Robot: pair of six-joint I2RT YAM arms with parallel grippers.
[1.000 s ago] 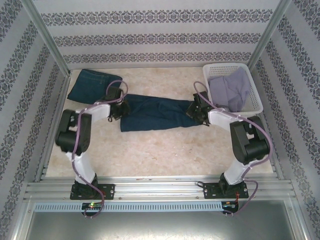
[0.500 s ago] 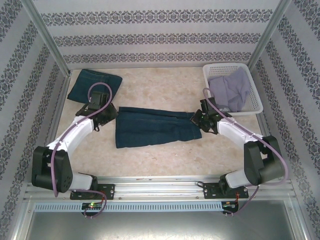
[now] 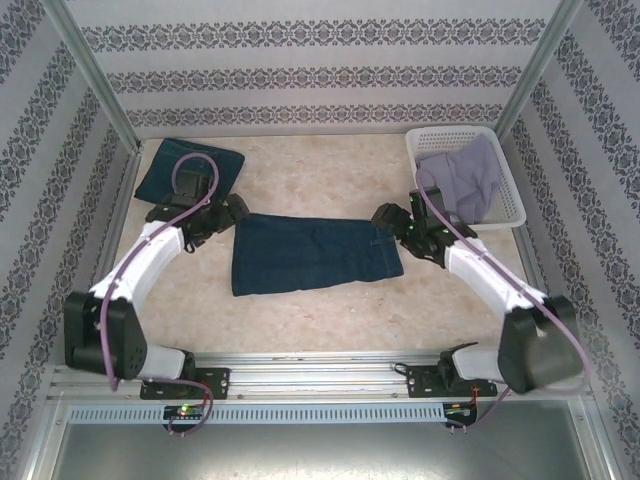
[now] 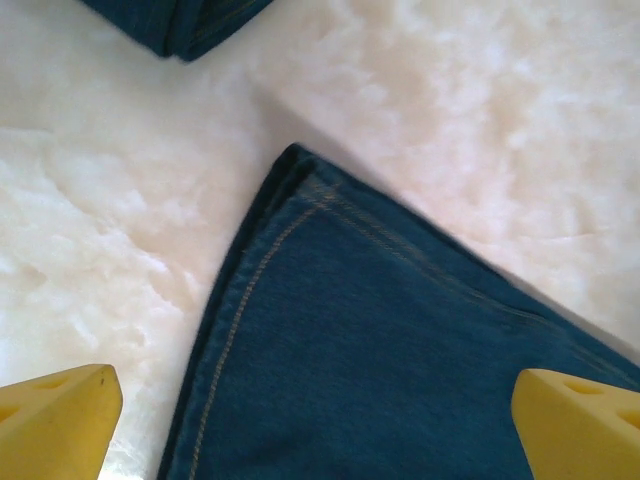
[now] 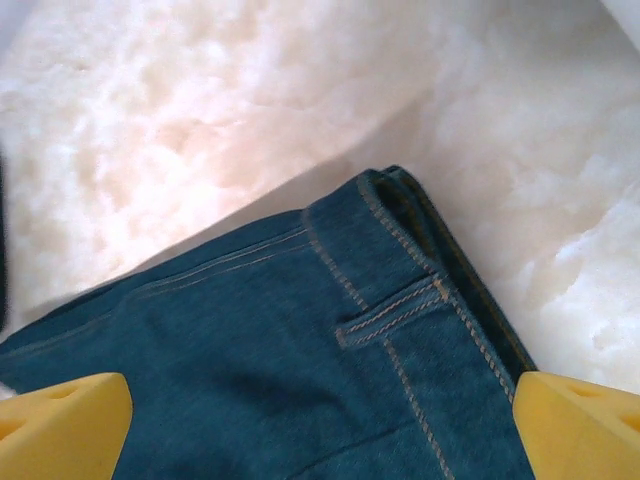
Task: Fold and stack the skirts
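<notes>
Left gripper (image 3: 230, 210): jaws wide apart with nothing between them; it hangs over the far left corner of the spread denim skirt (image 3: 315, 252).
Left fingertips (image 4: 55, 420): yellow, at the two lower corners of the left wrist view, with the skirt's stitched hem between them.
Right gripper (image 3: 388, 218): jaws also wide and holding nothing, above the skirt's far right corner, where orange seams meet.
Spread denim skirt: lies flat across the middle of the desk (image 3: 320, 315), stretching from one gripper to the other.
Folded denim skirt (image 3: 188, 168): at the desk's far left corner, apart from the spread one.
Lavender-grey skirt (image 3: 462, 180): bunched in the white basket (image 3: 450, 134) at the far right.
</notes>
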